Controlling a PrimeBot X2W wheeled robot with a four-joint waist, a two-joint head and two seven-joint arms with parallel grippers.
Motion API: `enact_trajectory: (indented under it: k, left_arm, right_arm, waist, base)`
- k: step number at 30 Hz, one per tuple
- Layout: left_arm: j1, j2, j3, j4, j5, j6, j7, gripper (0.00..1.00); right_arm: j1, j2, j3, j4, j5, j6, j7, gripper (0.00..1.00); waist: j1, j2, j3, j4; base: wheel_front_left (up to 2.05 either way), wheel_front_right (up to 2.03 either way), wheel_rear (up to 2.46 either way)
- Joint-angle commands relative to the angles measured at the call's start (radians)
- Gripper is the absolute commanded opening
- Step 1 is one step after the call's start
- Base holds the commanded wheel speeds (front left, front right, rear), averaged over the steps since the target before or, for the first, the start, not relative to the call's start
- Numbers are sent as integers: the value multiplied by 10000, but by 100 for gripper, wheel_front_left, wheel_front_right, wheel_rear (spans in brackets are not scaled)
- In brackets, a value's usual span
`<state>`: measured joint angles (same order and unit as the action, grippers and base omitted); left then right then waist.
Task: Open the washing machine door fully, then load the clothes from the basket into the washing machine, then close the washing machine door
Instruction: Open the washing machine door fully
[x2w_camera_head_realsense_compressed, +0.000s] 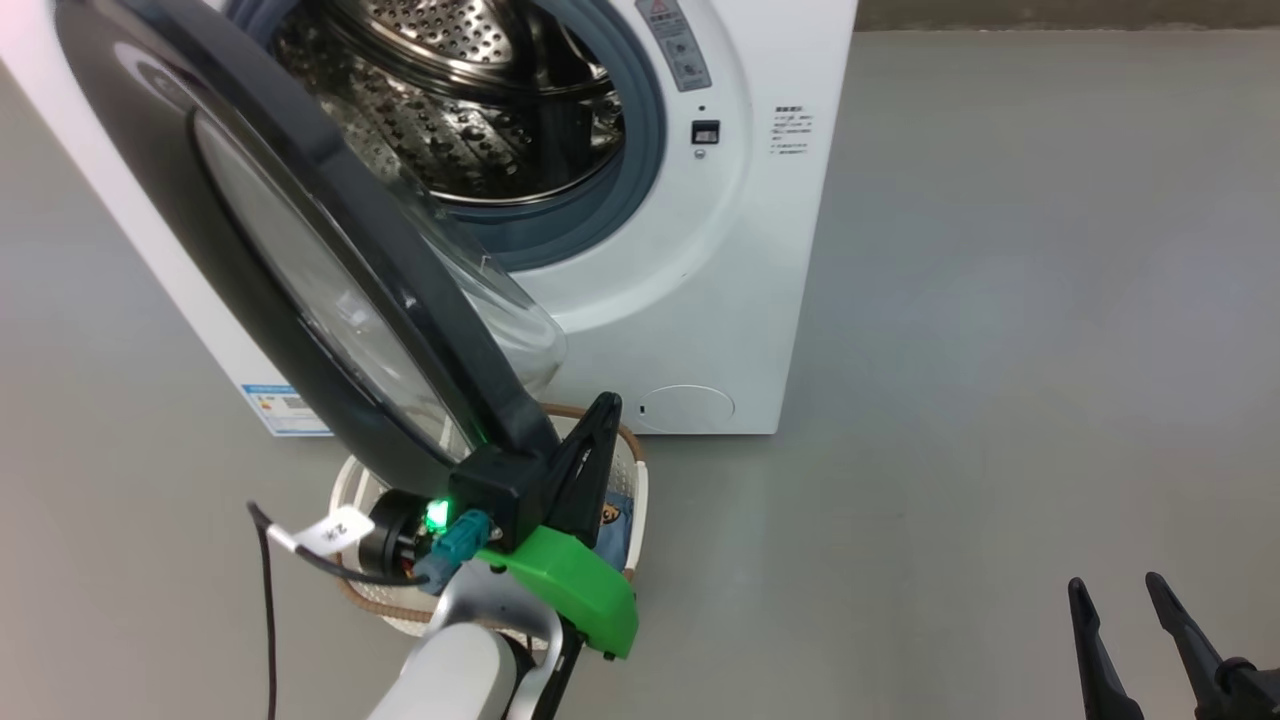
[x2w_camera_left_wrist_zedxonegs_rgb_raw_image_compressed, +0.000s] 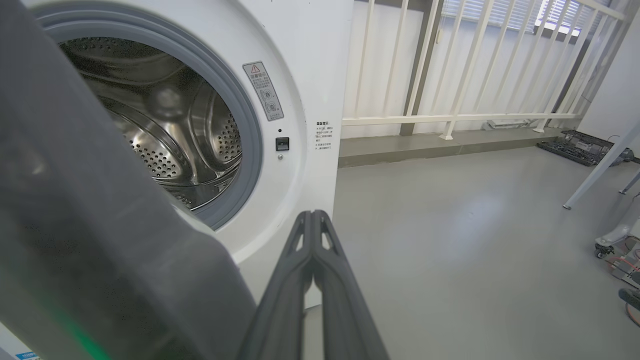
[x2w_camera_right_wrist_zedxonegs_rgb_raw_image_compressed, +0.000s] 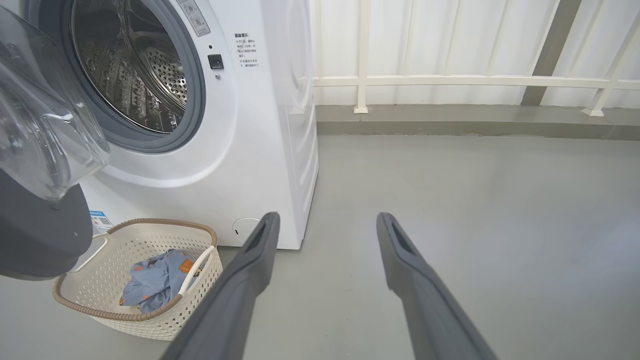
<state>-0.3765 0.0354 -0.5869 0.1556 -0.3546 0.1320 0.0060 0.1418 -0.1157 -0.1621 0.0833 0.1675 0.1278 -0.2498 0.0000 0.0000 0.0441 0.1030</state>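
The white washing machine (x2w_camera_head_realsense_compressed: 700, 300) stands with its steel drum (x2w_camera_head_realsense_compressed: 450, 110) exposed. The black washing machine door (x2w_camera_head_realsense_compressed: 300, 250) hangs swung out to the left, with its glass bulge (x2w_camera_right_wrist_zedxonegs_rgb_raw_image_compressed: 45, 125) facing the opening. My left gripper (x2w_camera_head_realsense_compressed: 605, 405) is shut on nothing. It lies against the door's lower inner edge, fingers pointing at the machine's front (x2w_camera_left_wrist_zedxonegs_rgb_raw_image_compressed: 312, 216). Under it stands the basket (x2w_camera_right_wrist_zedxonegs_rgb_raw_image_compressed: 135, 316), holding the light blue clothes (x2w_camera_right_wrist_zedxonegs_rgb_raw_image_compressed: 155, 280). My right gripper (x2w_camera_head_realsense_compressed: 1115, 590) is open and empty, low at the right, well away from the machine (x2w_camera_right_wrist_zedxonegs_rgb_raw_image_compressed: 327, 220).
Grey floor (x2w_camera_head_realsense_compressed: 1000, 350) stretches to the right of the machine. A white railing (x2w_camera_left_wrist_zedxonegs_rgb_raw_image_compressed: 475, 117) runs along the back wall. A table leg (x2w_camera_left_wrist_zedxonegs_rgb_raw_image_compressed: 595, 175) and a dark case (x2w_camera_left_wrist_zedxonegs_rgb_raw_image_compressed: 575, 147) stand far right. A black cable (x2w_camera_head_realsense_compressed: 268, 600) hangs by my left forearm.
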Motion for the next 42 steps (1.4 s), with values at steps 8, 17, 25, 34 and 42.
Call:
enact_trajectory:
  k: [8,17,25,34,42]
  left_arm:
    - [446,751,581,-909,194,676,-44,0]
    - [985,1005,634,-1382,277,1070,28,0]
    - [1167,1112,688,-1604,363,1329,-66,0]
    - [1322,1218,718,-1776,521,1608,-187,0]
    - [1558,1594,1237,-1892,474,1980,-310,0]
  right_arm:
    - [-347,-263,186,-209,-107,29,-120,100]
    - [-315,-255,208,-357,73,29,-120,100]
    - [-254,-318,217,-468,57,29,-120,100]
    - [-209,-292,73,-350,28,29,-120,100]
    - [-185,-239,-10,-417,-31,29,-120,100]
  waist:
    - [0,0,54,625]
    - [0,0,5,1238]
    - [0,0,71,1896]
    - [0,0,106,2699]
    - [0,0,139,3316]
  base:
    - [0,0,0]
    - [0,0,0]
    - [0,0,0]
    - [0,0,0]
    - [0,0,0]
